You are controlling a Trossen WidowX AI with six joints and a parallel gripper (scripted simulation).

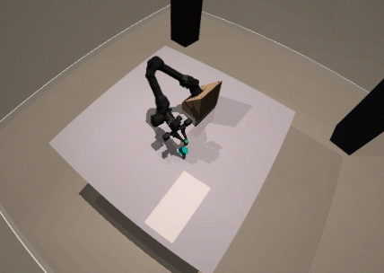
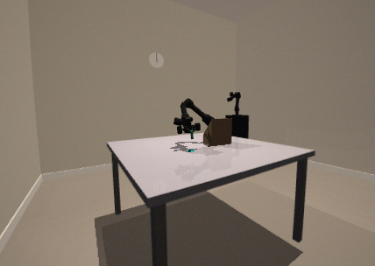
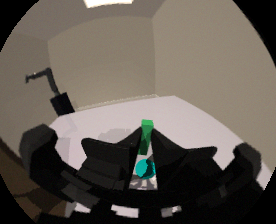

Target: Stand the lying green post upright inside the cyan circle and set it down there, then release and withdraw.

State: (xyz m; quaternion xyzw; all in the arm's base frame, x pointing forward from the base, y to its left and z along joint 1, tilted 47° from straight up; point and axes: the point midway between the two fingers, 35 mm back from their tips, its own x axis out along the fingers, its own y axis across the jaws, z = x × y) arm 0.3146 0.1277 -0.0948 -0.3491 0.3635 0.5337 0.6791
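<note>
The green post (image 1: pixel 186 141) (image 2: pixel 192 135) (image 3: pixel 146 131) is held between the fingertips of my gripper (image 1: pixel 185 142) (image 2: pixel 192 131) (image 3: pixel 146 129), which is shut on it. In the exterior view the post looks upright, with its lower end above the table. The cyan circle (image 1: pixel 183 150) (image 2: pixel 191 150) (image 3: pixel 143 169) lies on the table, below the post; a dark shadow covers part of it. In the wrist view the circle shows between the fingers, beneath the post's lower end.
A brown wedge-shaped block (image 1: pixel 207 101) (image 2: pixel 221 132) stands under the arm's base on the table (image 1: pixel 112 163) (image 2: pixel 175 178). A pale rectangle (image 1: pixel 178 206) lies towards the table's near edge in the top view. Another dark arm on a black stand (image 2: pixel 238 123) (image 3: pixel 63 104) is beyond the table.
</note>
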